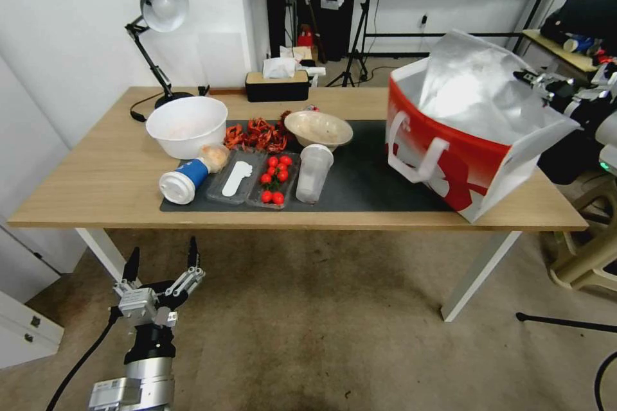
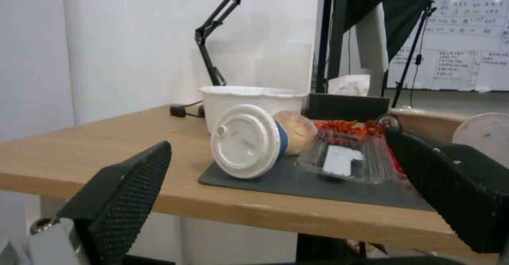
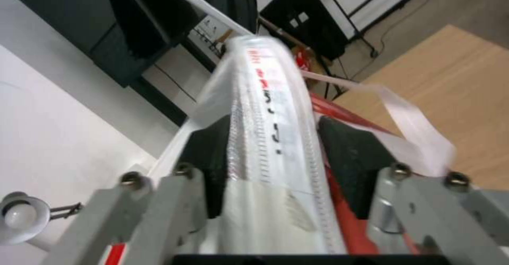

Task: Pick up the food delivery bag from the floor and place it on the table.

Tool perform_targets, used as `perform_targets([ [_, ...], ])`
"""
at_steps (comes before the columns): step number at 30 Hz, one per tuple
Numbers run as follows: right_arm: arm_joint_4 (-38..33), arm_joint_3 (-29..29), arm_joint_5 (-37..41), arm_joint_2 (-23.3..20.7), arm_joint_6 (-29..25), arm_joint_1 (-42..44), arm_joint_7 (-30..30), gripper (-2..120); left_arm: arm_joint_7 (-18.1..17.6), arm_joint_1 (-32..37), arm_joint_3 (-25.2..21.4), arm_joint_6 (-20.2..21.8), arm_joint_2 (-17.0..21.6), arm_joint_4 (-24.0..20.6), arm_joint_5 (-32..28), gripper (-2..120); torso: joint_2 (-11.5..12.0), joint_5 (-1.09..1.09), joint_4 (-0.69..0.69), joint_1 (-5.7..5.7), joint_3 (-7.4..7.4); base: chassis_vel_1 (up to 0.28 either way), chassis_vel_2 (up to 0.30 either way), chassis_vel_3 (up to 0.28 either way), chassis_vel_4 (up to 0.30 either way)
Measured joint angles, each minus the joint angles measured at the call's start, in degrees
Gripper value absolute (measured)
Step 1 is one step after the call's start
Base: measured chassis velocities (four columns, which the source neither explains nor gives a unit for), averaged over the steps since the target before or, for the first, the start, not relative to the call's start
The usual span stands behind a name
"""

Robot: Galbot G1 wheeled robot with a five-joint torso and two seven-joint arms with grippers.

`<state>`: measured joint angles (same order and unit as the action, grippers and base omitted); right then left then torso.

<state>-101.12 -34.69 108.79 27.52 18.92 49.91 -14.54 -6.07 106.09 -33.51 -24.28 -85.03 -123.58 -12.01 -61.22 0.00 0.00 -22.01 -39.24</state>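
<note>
The food delivery bag [image 1: 463, 141], red and white with silver foil lining and white strap handles, stands on the right end of the light-wood table [image 1: 96, 180], partly on the dark mat. My right gripper [image 1: 536, 80] is at the bag's far right upper rim. In the right wrist view this gripper [image 3: 276, 137] is opening around the bag's white edge [image 3: 270, 110], one pad on each side. My left gripper [image 1: 162, 253] hangs open and holds nothing. It is at about tabletop height before the table's front left edge, and its fingers [image 2: 127, 193] face the tabletop.
On the mat or at its edge lie a tipped cup with a white lid [image 1: 183, 181], a large white bowl [image 1: 186, 125], a tray of cherry tomatoes [image 1: 275, 178], a clear plastic cup [image 1: 313, 173] and a beige bowl [image 1: 318, 128]. A desk lamp [image 1: 157, 9] and a tissue box [image 1: 277, 83] stand behind.
</note>
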Motion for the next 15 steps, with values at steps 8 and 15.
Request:
perform_targets([
  [8,0.5,0.7,-11.8,-1.5,-2.0,0.5,2.2,81,0.0,0.0,-0.1,-0.4,-0.1,0.3,0.3,100,0.0,0.0,0.0,0.0,0.0,0.0,0.0,0.0,0.0],
  [15,-0.9,-2.4,-15.7,-2.7,-2.2,3.8,1.4,100,-0.2,-0.5,0.1,-0.4,0.0,0.7,0.6,100,0.0,0.0,0.0,0.0,0.0,0.0,0.0,0.0,0.0],
])
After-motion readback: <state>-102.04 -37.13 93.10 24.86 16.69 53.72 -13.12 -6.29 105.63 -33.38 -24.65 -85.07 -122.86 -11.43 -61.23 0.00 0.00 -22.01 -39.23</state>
